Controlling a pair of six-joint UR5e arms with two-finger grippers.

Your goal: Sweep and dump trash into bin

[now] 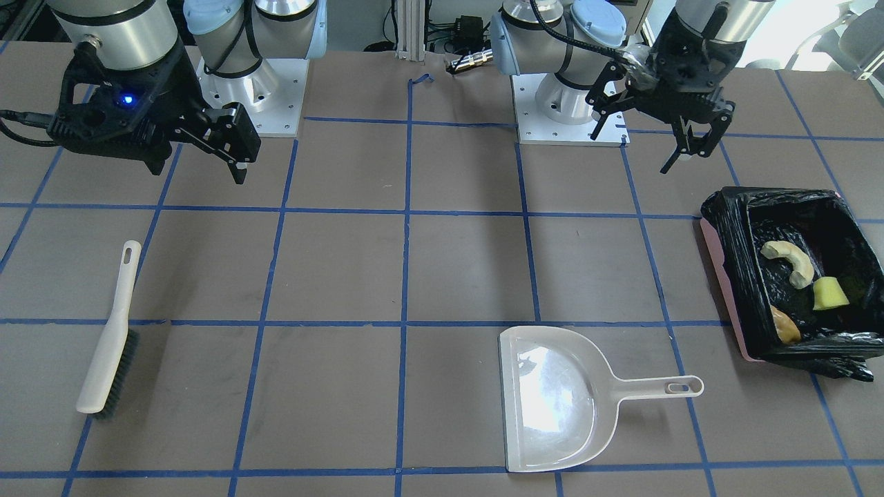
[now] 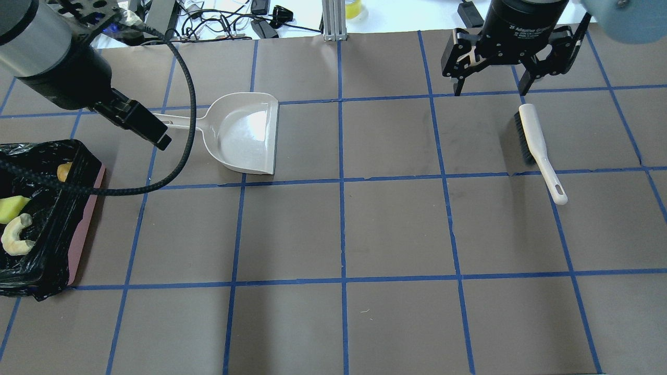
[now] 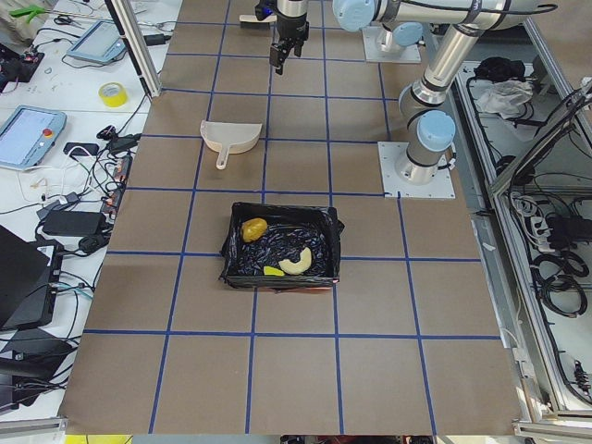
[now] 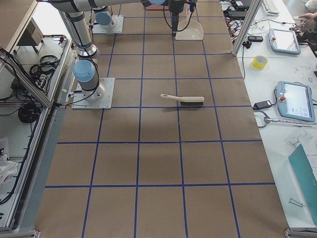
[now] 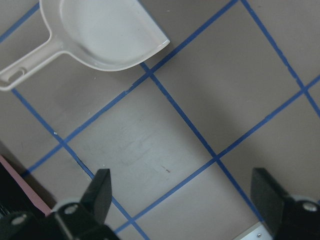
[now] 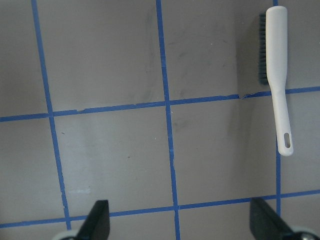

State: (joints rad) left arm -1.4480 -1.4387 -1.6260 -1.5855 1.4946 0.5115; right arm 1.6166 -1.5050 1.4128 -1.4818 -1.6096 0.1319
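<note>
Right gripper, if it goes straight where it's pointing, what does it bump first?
Probably the bare table, near a blue tape crossing. The right gripper points down, open and empty; the brush lies off to one side, so it would likely miss it.

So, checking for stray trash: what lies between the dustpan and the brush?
Nothing: in the overhead view only bare table with blue tape lines lies between the dustpan and the brush.

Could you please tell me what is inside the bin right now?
Inside the bin, on its black bag, lie a pale yellow crescent, a green-and-yellow sponge wedge and a tan lump. The bag hides the bin's floor.
</note>
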